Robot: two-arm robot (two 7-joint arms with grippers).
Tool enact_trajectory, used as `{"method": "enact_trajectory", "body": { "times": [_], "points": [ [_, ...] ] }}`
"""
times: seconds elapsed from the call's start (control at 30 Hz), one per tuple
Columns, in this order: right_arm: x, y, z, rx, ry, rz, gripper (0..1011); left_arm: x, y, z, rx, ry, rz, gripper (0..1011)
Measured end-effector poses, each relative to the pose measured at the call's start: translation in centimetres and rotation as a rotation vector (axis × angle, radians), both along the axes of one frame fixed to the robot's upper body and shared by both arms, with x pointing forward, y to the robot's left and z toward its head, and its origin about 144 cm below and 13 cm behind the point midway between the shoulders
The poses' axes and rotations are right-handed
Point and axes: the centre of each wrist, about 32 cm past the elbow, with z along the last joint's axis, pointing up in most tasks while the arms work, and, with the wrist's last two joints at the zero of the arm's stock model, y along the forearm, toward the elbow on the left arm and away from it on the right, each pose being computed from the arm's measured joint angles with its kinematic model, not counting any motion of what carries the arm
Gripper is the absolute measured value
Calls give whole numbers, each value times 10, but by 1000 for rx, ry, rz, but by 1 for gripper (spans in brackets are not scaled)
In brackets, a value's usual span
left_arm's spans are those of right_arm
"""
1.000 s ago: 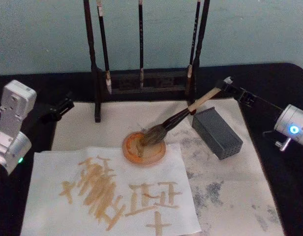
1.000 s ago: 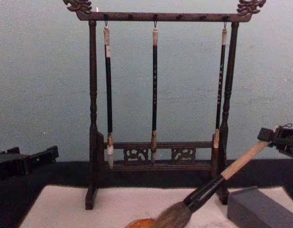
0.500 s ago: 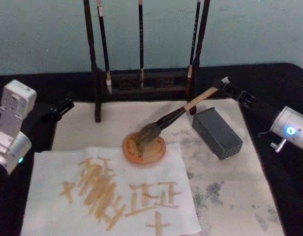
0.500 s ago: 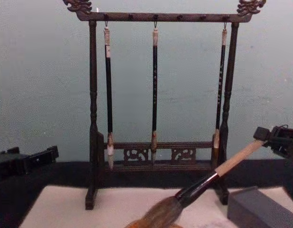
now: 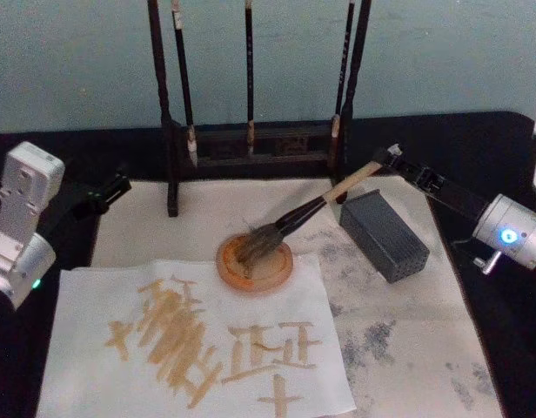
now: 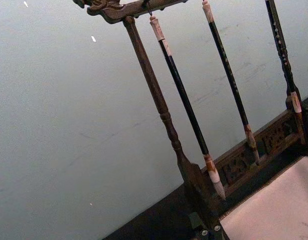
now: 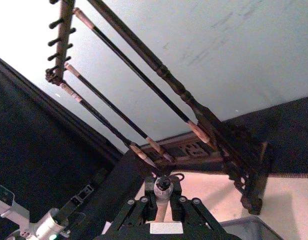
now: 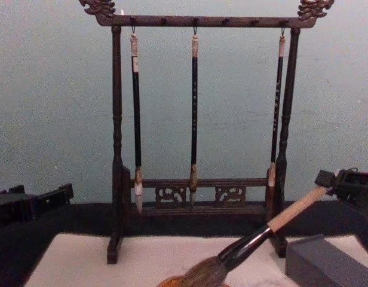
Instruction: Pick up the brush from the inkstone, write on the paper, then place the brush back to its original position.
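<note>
While right gripper [image 5: 391, 158] jaws stay-free clamp brush [image 5: 298, 212] top end, bristles far below rest in inkstone [image 5: 255, 264]. Handle stiff, light; head soft, dripping. Left gripper [image 5: 120, 184] parked, jaws open and empty.

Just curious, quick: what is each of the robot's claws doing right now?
Right gripper: shut on the thick tan-handled calligraphy brush, bristles on the round orange dish.
Left gripper: parked at the table's left; open and empty.
</note>
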Motion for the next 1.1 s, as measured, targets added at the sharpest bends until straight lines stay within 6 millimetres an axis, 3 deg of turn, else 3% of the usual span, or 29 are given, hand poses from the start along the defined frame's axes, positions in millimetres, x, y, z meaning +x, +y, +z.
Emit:
{"method": "enact_trajectory", "body": {
  "times": [1.1],
  "points": [
    [1,-10,-1,-77,104,-67,175,0,0,0,0,0,0,1002]
  ]
}}
